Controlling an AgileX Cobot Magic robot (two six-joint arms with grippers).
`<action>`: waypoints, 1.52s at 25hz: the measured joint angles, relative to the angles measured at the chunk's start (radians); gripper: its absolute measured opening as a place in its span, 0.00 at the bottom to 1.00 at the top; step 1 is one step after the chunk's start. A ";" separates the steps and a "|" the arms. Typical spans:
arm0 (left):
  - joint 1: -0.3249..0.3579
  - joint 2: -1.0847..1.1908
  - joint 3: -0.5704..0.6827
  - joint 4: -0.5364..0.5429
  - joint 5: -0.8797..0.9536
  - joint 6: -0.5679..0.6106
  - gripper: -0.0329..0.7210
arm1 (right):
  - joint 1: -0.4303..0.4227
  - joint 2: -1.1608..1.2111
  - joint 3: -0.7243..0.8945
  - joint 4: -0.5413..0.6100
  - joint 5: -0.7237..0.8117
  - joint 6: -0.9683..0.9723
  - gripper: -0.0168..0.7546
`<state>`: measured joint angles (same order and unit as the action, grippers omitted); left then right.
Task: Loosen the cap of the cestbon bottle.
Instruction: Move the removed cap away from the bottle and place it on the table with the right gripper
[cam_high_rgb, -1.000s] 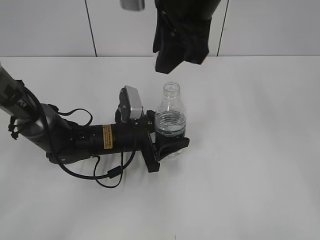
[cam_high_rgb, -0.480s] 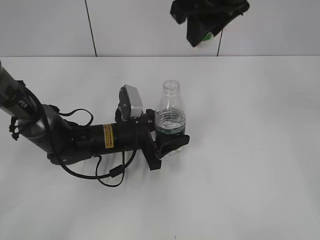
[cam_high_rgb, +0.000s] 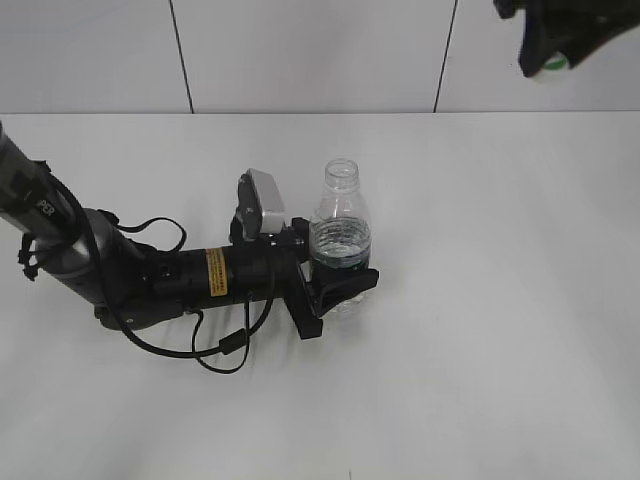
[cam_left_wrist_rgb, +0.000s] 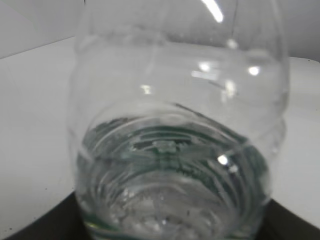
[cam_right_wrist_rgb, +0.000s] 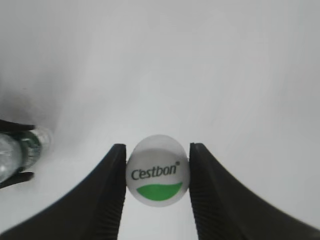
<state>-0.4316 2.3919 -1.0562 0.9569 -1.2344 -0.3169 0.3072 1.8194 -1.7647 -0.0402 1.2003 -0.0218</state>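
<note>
A: Pinching the cap (cam_right_wrist_rgb: 158, 176), right gripper (cam_right_wrist_rgb: 157, 186) has it squarely between both fingers, off the bottle, high over the table (cam_high_rgb: 500, 300).
B: Bottle?
A: Cestbon bottle (cam_high_rgb: 341, 240) stands upright, neck open, left gripper (cam_high_rgb: 335, 290) clamped around its lower body.
</note>
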 joint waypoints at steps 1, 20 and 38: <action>0.000 0.000 0.000 0.000 0.000 0.000 0.58 | -0.028 0.000 0.020 0.009 0.000 -0.011 0.40; 0.000 0.000 0.000 -0.002 -0.001 0.000 0.58 | -0.187 0.107 0.420 0.142 -0.298 -0.159 0.40; 0.000 0.000 0.000 -0.002 -0.001 0.000 0.58 | -0.187 0.281 0.421 0.143 -0.449 -0.187 0.40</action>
<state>-0.4316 2.3919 -1.0562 0.9548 -1.2352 -0.3169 0.1200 2.1006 -1.3441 0.1028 0.7512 -0.2087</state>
